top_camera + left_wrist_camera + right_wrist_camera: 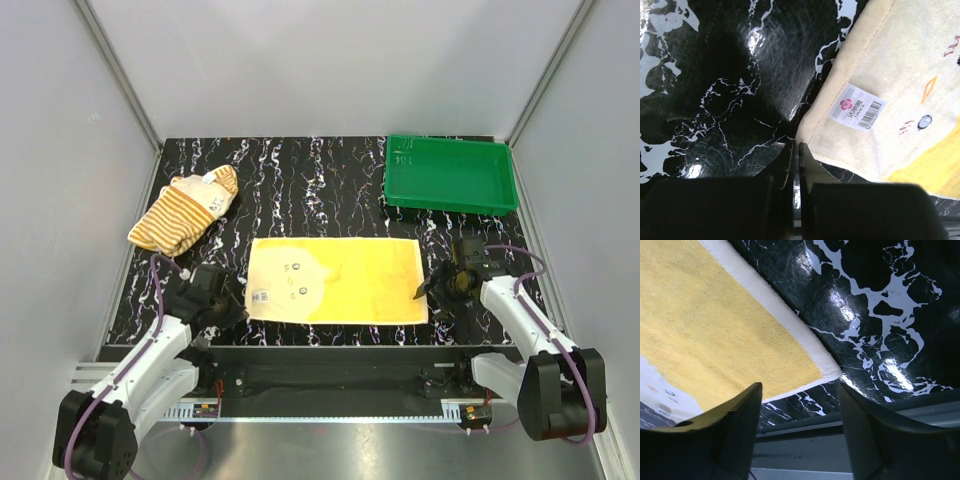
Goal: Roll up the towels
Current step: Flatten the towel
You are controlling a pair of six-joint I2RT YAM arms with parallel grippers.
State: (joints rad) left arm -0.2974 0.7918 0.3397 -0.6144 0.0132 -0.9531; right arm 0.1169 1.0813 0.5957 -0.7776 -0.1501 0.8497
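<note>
The yellow towel [335,280] lies flat in the middle of the table, with a cream patch bearing a face and a label [857,106] at its left end. The striped towel [185,210] sits crumpled at the far left. My left gripper [235,300] is low at the yellow towel's near left corner. Its jaws are shut, the tips [796,145] pinching the very edge of that corner. My right gripper [425,290] hovers open over the near right corner [832,372]. One finger [740,415] is above the cloth and the other [865,420] is above bare table.
A green plastic tray [450,175] stands at the far right. The black marbled tabletop [300,170] ends at a metal rail [330,385] just on the near side of both grippers. Grey walls close in the left, right and far sides.
</note>
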